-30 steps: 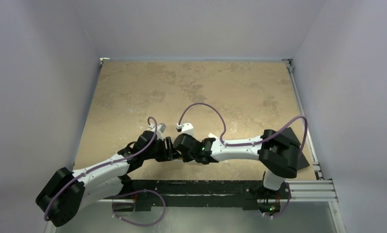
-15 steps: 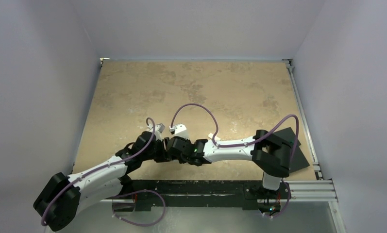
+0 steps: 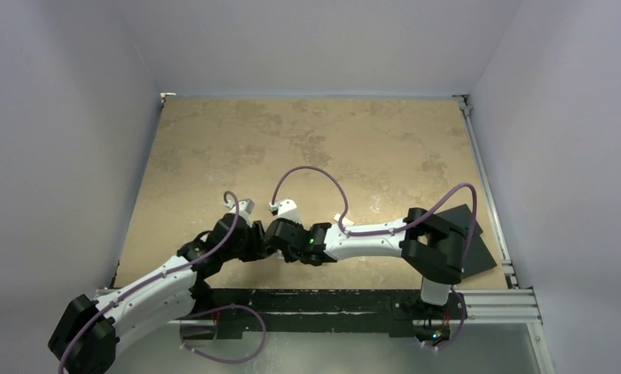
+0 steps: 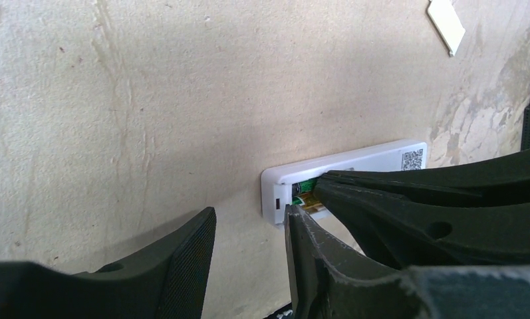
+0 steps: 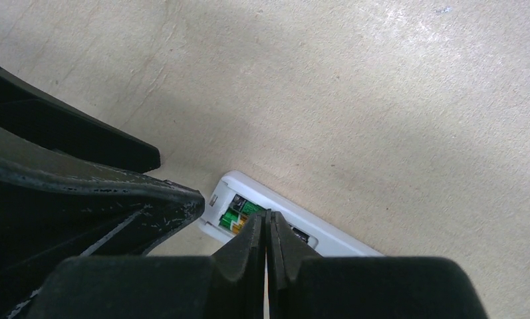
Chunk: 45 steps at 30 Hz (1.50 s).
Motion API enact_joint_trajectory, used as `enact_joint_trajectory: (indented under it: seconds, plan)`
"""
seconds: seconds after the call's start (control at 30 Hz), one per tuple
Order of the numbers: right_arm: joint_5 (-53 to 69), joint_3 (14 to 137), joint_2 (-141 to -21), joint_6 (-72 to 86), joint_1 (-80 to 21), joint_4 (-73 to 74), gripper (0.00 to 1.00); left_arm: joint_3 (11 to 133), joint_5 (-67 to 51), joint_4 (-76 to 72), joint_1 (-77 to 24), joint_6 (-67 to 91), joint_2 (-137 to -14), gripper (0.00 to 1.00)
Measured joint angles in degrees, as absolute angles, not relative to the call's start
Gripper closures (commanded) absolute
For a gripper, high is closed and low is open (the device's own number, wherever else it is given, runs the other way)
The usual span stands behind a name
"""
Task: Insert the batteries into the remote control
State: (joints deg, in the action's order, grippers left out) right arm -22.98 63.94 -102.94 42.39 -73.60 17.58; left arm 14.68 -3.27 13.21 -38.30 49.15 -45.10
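Note:
The white remote control (image 4: 355, 163) lies back-up on the table, its battery recess open at the near end. Two batteries with green and gold wrapping (image 5: 239, 214) lie side by side in the recess; they also show in the left wrist view (image 4: 306, 189). My right gripper (image 5: 266, 222) is shut, empty, its tips pressing down over the batteries. My left gripper (image 4: 249, 229) is open, its right finger (image 4: 302, 252) touching the remote's end, the left finger off to the side. In the top view both grippers (image 3: 269, 238) meet and hide the remote.
A small white battery cover (image 4: 446, 24) lies on the table beyond the remote; it also shows in the top view (image 3: 339, 219). A black flat pad (image 3: 478, 245) sits at the right edge under the right arm.
Both arms have shifted left and slightly toward the near edge; the left arm has drawn back, the grippers staying together over the remote.

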Motion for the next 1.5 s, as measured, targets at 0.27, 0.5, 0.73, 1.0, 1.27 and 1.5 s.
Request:
enact_joint_trajectory:
  seconds: [0.27,0.5,0.73,1.0,1.27,1.5]
  plan:
    - [-22.98,64.1,-103.31,42.41,-73.78,17.17,0.93,14.79,-2.5,15.29,-38.3,49.54,-44.01,0.59]
    - [-22.39,64.73,-104.62,42.85,-74.7,13.93,0.93,14.81,-2.5,15.59,-38.3,49.56,-43.83,0.59]
    - [-22.39,64.69,-104.49,43.09,-75.33,14.0,0.9,15.09,-2.5,15.75,-38.3,50.0,-43.68,0.59]
    - [-22.37,63.37,-101.89,43.51,-75.55,16.36,0.83,15.92,-2.52,16.03,-38.3,50.15,-43.13,0.59]
    - [-23.35,62.33,-95.09,43.66,-75.75,18.57,0.71,17.17,-2.55,16.05,-38.3,50.19,-43.83,0.58]
    - [-23.55,58.83,-89.12,44.4,-75.75,18.9,0.65,17.5,-3.75,14.9,-38.3,49.93,-46.44,0.57]
